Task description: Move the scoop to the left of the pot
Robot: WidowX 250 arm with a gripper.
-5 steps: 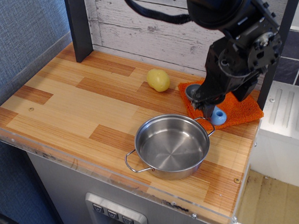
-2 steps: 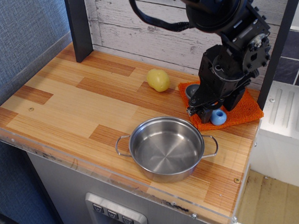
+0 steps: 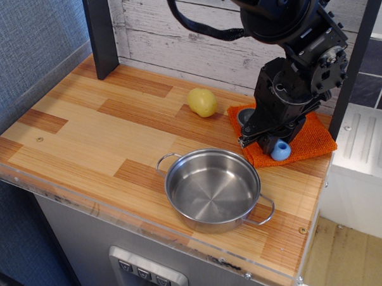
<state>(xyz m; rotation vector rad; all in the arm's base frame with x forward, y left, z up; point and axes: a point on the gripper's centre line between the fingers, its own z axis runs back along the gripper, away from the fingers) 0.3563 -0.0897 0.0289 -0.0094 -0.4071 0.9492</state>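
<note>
The scoop lies on an orange cloth [image 3: 311, 141] at the back right. Its grey cup [image 3: 244, 117] and light-blue handle end [image 3: 280, 150] stick out on either side of my gripper [image 3: 260, 140]. The gripper is down over the middle of the scoop, and its black body hides the fingers, so I cannot tell whether they are closed on it. The shiny steel pot [image 3: 212, 191] stands empty just in front and to the left of the gripper, close to the cloth's front corner. Its wire handles point back left and front right.
A yellow lemon-like ball [image 3: 202, 102] sits left of the cloth. A dark post [image 3: 101, 36] stands at the back left. The counter's front edge [image 3: 150, 230] has a clear plastic lip. A plank wall runs along the back.
The pot has slid a little left and turned, so its handles now point back left and front right. The gripper has shifted slightly left and settled over the scoop.
</note>
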